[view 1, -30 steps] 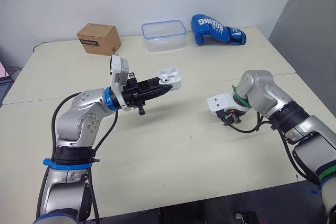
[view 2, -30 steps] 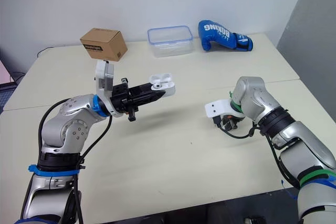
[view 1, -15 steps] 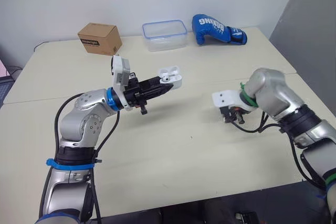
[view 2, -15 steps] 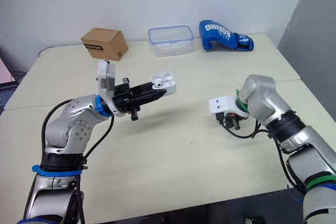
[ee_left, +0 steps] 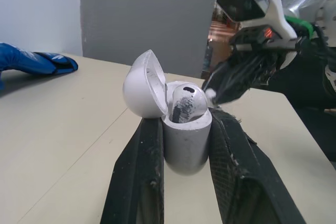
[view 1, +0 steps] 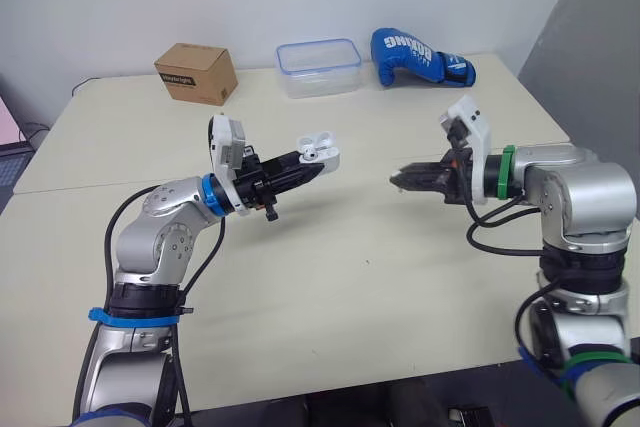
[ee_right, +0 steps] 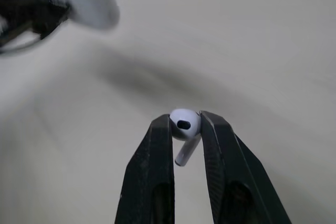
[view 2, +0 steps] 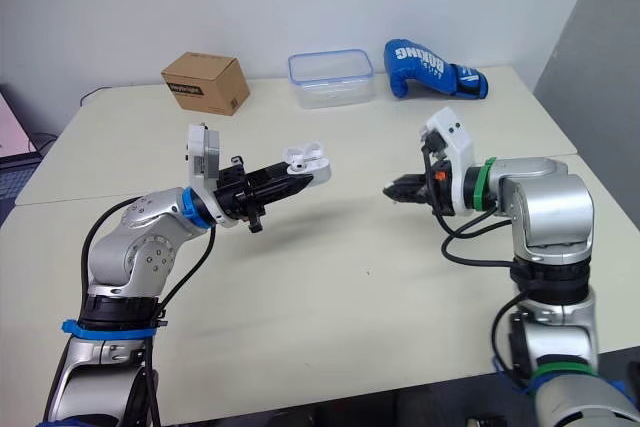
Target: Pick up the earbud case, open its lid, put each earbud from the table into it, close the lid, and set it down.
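My left gripper [view 1: 320, 169] clamps the open earbud case [ee_left: 185, 142], seated earbud [ee_left: 187, 103] inside. Right gripper [view 1: 398, 181] pinches loose earbud [ee_right: 184, 123]. Box [view 1: 195, 72], tub [view 1: 318, 45] and glove [view 1: 415, 55] at 12 o'clock.

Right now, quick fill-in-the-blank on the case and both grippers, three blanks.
The left gripper holds the earbud case with its lid ____. An earbud sits inside the ____. The right gripper pinches a second earbud between its two ____.
Missing words: open; case; fingers.
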